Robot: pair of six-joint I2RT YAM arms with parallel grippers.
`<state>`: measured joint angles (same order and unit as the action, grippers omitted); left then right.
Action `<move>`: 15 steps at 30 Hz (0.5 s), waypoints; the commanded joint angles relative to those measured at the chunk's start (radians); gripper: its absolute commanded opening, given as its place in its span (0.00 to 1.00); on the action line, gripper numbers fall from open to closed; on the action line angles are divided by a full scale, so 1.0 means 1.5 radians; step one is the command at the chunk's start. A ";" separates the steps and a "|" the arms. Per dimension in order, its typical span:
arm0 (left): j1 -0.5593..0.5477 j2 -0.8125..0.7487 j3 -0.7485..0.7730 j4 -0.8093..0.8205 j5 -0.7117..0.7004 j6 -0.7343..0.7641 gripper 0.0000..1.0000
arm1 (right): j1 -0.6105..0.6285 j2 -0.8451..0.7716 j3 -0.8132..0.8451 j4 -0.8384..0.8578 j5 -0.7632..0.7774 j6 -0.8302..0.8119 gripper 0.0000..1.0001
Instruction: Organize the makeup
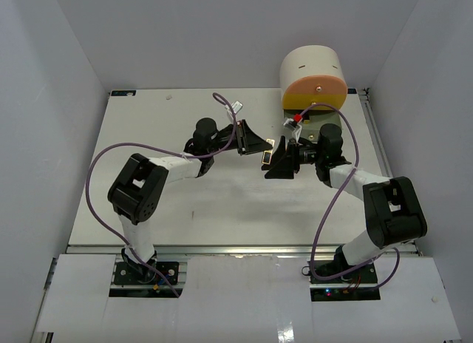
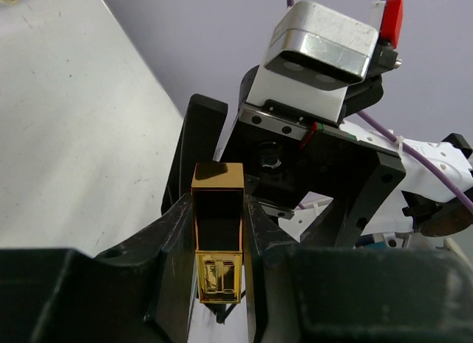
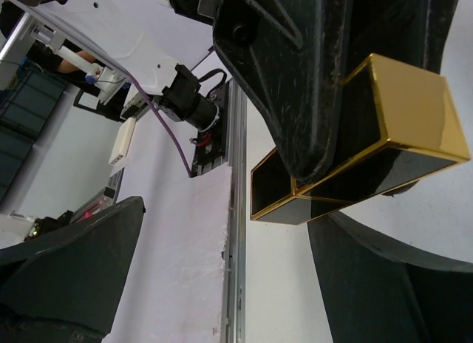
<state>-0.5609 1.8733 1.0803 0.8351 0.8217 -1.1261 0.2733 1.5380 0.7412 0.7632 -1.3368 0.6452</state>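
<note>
A black-and-gold lipstick tube (image 2: 218, 243) is clamped between the fingers of my left gripper (image 2: 219, 262), which is shut on it above the middle of the table. In the top view the tube (image 1: 267, 154) hangs between the two grippers, with the left gripper (image 1: 260, 145) on its left. My right gripper (image 1: 276, 164) faces it from the right with its jaws spread wide. In the right wrist view the tube (image 3: 384, 136) sits just past the open right gripper (image 3: 229, 276), touching neither of its fingers. Another small item shows in the open lower part of the drawer unit.
A round cream drawer unit (image 1: 314, 80) with an orange front stands at the table's back right, just behind the right arm. The white tabletop (image 1: 170, 195) stretches left and toward the near edge. Purple cables loop above both arms.
</note>
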 commanded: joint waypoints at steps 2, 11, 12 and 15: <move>-0.015 -0.009 0.026 0.056 0.005 -0.010 0.10 | -0.009 0.021 0.007 0.057 -0.021 0.015 0.98; -0.033 -0.002 0.008 0.077 -0.003 -0.015 0.11 | -0.038 0.014 -0.038 0.239 0.013 0.138 0.81; -0.035 0.000 0.007 0.080 -0.003 -0.019 0.11 | -0.043 0.015 -0.040 0.243 0.016 0.141 0.81; -0.043 0.003 0.011 0.079 -0.006 -0.019 0.11 | -0.056 0.028 -0.048 0.310 0.022 0.189 0.76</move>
<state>-0.6058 1.8778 1.0889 0.9027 0.8204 -1.1492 0.2183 1.5791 0.6884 1.0224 -1.3289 0.8139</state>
